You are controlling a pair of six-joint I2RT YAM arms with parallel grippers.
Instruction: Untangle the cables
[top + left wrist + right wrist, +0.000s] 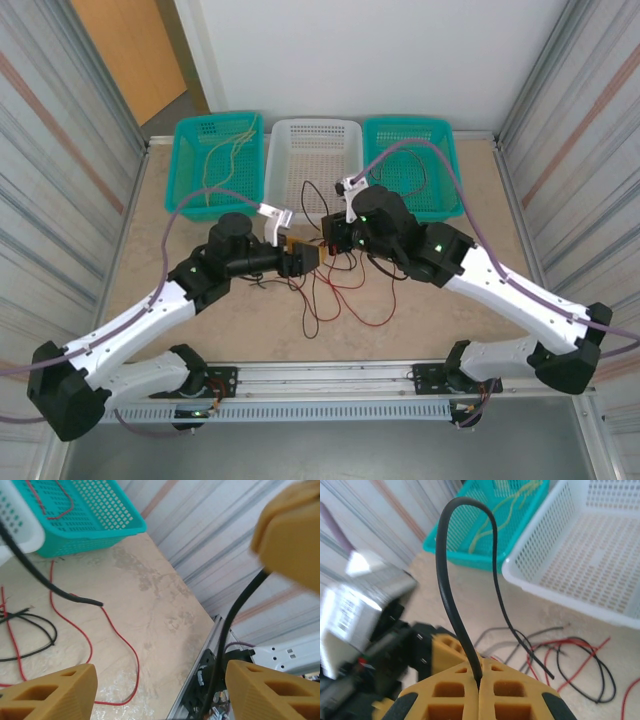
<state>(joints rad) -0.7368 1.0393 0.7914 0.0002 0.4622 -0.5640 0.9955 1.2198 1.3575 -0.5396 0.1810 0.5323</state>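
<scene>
The red and black cables [335,285] lie tangled mid-table [200,320]. The right hand [480,680] is clamped on one black cable [451,580]; the left hand [300,258] stands open just beside it. A hard pull could tighten the tangle, I'd say.

Both arms are set reaching inward from the near-edge bases, elbows out, wrists brought close together over mid-table. The left arm [150,310] is angled forward and to the right. The left gripper [303,262] is seen with jaws parted, its fingers [55,692] well apart. The right arm [520,300] is angled forward and to the left. The right gripper [480,680] is seen closed, pads pressed together, with a black cable [451,605] pinched in the seam.
</scene>
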